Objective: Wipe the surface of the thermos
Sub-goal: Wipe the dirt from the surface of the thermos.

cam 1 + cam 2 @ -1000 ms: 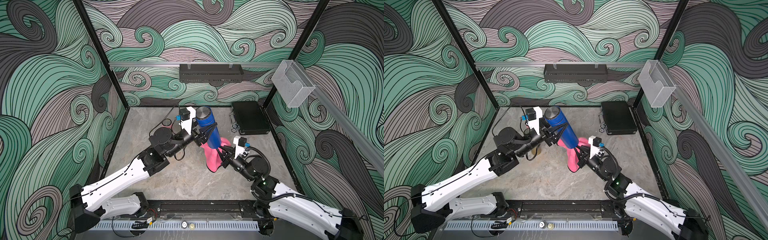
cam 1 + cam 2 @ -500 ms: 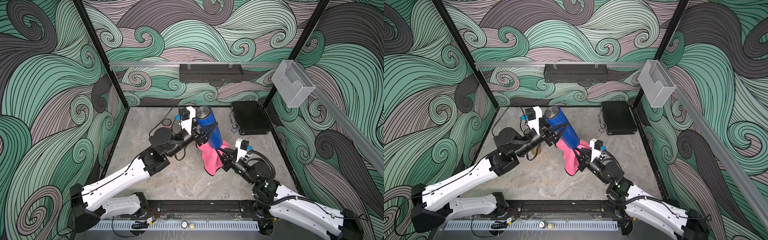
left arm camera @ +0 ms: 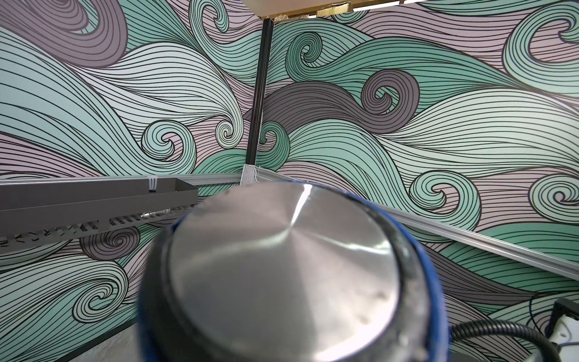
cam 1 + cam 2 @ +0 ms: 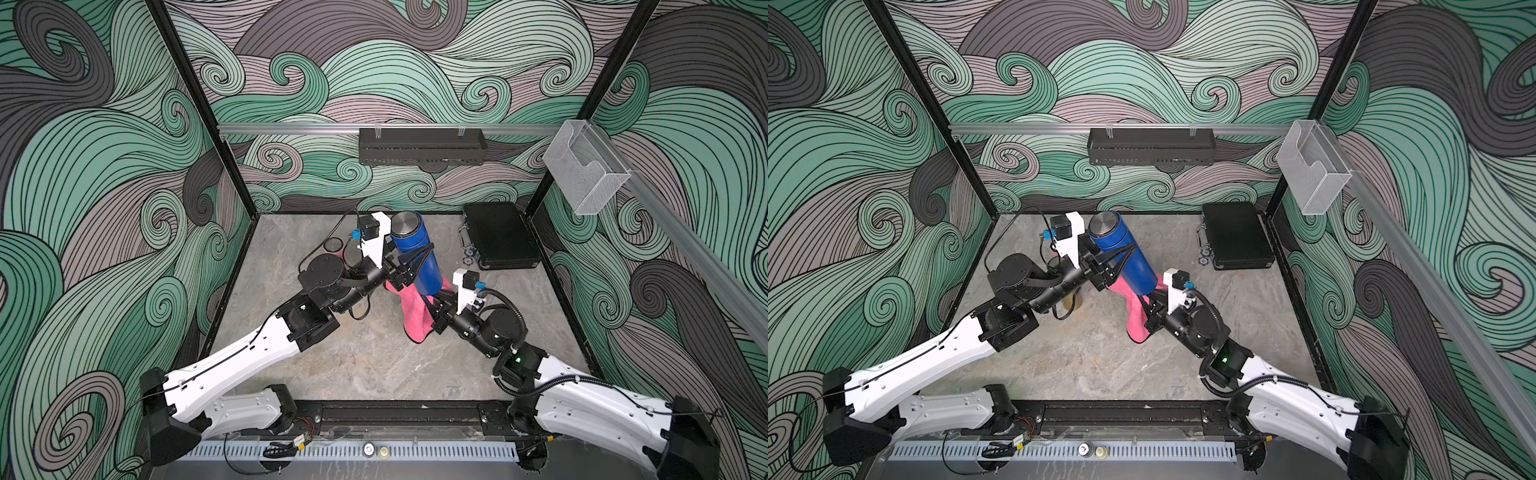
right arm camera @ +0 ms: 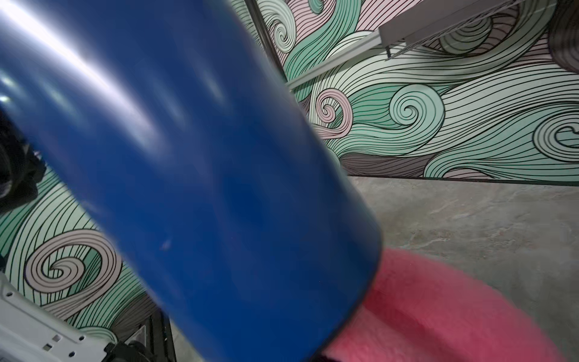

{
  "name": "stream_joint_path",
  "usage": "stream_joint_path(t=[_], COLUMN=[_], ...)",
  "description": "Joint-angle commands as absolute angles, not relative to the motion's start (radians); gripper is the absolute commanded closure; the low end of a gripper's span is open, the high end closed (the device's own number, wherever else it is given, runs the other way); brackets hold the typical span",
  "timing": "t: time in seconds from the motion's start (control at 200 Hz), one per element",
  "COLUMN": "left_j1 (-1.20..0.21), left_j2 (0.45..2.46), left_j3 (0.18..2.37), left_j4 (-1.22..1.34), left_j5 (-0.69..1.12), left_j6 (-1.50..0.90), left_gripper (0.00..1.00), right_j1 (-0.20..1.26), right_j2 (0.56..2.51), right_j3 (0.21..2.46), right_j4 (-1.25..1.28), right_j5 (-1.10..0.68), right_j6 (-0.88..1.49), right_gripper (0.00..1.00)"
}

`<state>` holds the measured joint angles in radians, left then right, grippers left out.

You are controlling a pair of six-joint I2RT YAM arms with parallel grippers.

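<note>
The blue thermos [image 4: 417, 253] [image 4: 1125, 257] with a steel cap [image 3: 282, 266] hangs tilted above the table, cap end toward the back wall. My left gripper [image 4: 426, 251] [image 4: 1127, 251] is shut on its body from the left side. The pink cloth [image 4: 413, 316] [image 4: 1133, 316] hangs from my right gripper [image 4: 432, 309] [image 4: 1148, 309], which is shut on it just below the thermos's lower end. In the right wrist view the thermos [image 5: 188, 156] fills much of the frame and the cloth [image 5: 438, 313] bunches against its bottom edge. Both grippers' own jaws are hidden in the wrist views.
A closed black case [image 4: 498, 235] [image 4: 1235, 235] lies at the back right of the table. A black shelf [image 4: 422, 145] hangs on the back wall and a clear holder [image 4: 582, 166] on the right rail. A small tan object [image 4: 1073, 303] stands under the left arm.
My right gripper has shifted slightly left with the cloth under the thermos's lower end. The left arm and the thermos have barely moved.
</note>
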<state>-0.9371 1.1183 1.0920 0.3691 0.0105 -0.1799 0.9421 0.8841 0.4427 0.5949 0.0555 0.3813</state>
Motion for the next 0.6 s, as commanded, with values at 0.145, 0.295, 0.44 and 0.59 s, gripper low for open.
stream_joint_path(t=[0.145, 0.295, 0.44, 0.59], left_j1=[-0.934, -0.934, -0.934, -0.934], left_j2=[1.111, 1.101, 1.092, 1.080], left_j3=[1.108, 1.095, 1.089, 1.081], left_j4=[0.389, 0.396, 0.399, 0.396], left_j5=[-0.012, -0.012, -0.005, -0.009], left_j6=[-0.147, -0.151, -0.160, -0.156], left_gripper=[1.00, 1.00, 1.00, 1.00], right_j1=[0.993, 0.941, 0.891, 0.865], right_j2=[0.815, 0.721, 0.722, 0.733], right_j3=[0.423, 0.405, 0.417, 0.421], right_j4=[0.704, 0.625, 0.561, 0.575], right_j5=[0.121, 0.148, 0.176, 0.140], right_j6=[0.346, 0.372, 0.383, 0.392], right_gripper=[1.00, 1.00, 1.00, 1.00])
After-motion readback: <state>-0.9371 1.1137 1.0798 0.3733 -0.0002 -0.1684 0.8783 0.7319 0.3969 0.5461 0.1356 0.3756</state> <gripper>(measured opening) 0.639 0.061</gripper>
